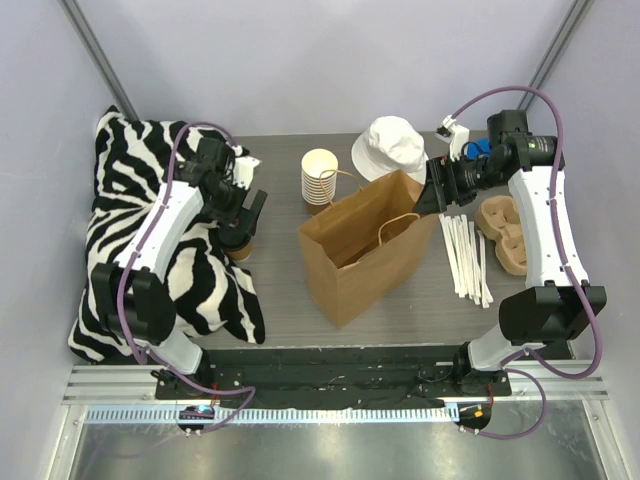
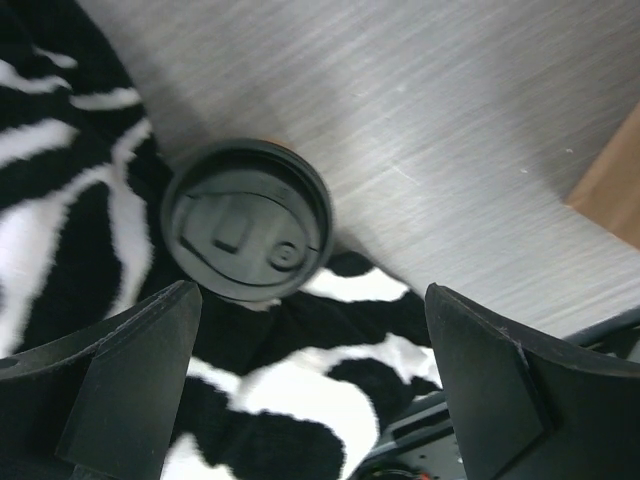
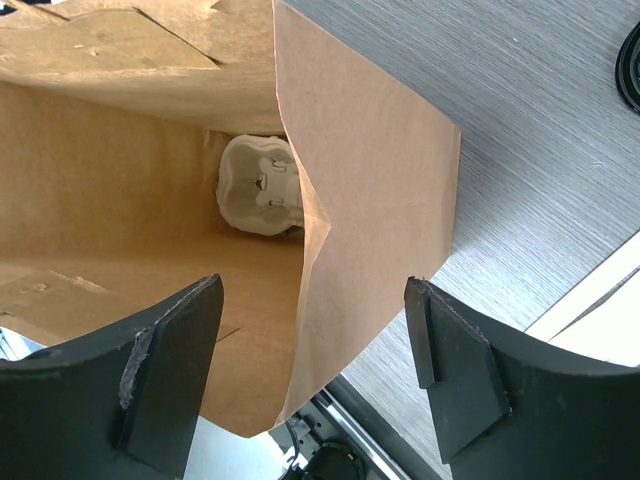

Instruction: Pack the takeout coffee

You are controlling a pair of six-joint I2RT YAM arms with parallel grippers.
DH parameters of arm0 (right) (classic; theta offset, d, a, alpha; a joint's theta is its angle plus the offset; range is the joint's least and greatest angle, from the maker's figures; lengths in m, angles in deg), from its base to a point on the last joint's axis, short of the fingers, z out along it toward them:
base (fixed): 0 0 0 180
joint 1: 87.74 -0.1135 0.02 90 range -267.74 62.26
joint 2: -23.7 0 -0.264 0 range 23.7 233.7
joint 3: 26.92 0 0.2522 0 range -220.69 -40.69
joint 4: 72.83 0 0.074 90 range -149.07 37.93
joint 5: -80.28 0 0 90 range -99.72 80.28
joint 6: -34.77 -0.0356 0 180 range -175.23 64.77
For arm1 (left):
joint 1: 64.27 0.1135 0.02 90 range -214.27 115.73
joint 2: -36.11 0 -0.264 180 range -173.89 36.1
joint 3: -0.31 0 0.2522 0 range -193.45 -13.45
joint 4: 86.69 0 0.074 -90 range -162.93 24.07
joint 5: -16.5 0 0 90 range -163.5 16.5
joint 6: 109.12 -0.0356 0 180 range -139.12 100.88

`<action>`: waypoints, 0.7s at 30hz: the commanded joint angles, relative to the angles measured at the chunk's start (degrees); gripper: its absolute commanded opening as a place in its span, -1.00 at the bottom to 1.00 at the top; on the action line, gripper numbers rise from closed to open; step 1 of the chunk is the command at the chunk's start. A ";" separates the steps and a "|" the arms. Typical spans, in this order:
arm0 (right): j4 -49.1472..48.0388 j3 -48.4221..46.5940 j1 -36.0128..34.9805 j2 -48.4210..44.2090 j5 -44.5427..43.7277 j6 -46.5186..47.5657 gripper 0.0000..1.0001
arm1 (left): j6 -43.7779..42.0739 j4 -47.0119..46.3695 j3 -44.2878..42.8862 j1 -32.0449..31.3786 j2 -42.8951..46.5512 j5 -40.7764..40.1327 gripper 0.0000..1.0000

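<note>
A: How many of each are sitting there?
B: One takeout coffee [image 1: 240, 247], standing at the furry zebra cloth's [image 1: 130, 210] edge on the worktop [image 1: 283, 300]; one kraft paper bag [image 1: 360, 255]; one ribbed cup stack [image 1: 320, 178]; one white hat [image 1: 390, 148]; one pulp carrier [image 1: 505, 232].
A: And the arms?
B: The left end effector [image 2: 312, 292] is hovering wide open over the round black lid [image 2: 247, 233], gripping nothing; the right end effector [image 3: 312, 285] is gaping astride the bag's wall, empty.

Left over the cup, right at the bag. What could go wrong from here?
The takeout coffee stands at the edge of the zebra cloth; closing the open left gripper could tip it.
The right gripper is open astride a wall of the paper bag, so the bag is unheld and may shift.
A pale moulded piece lies in the bag; the cup could land tilted.
</note>
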 commanded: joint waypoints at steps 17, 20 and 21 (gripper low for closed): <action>0.02 -0.79 -0.18 -1.63 0.08 -0.07 0.66 | -10.61 -1.33 -3.10 3.99 -8.20 0.32 0.99; 0.02 -0.88 -0.18 -1.45 0.08 -0.16 0.66 | -10.53 -1.50 -2.49 3.90 -8.38 0.76 0.99; 0.02 -0.79 -0.18 -1.28 0.17 -0.07 0.66 | -10.44 -1.68 -1.61 4.08 -8.29 0.85 0.99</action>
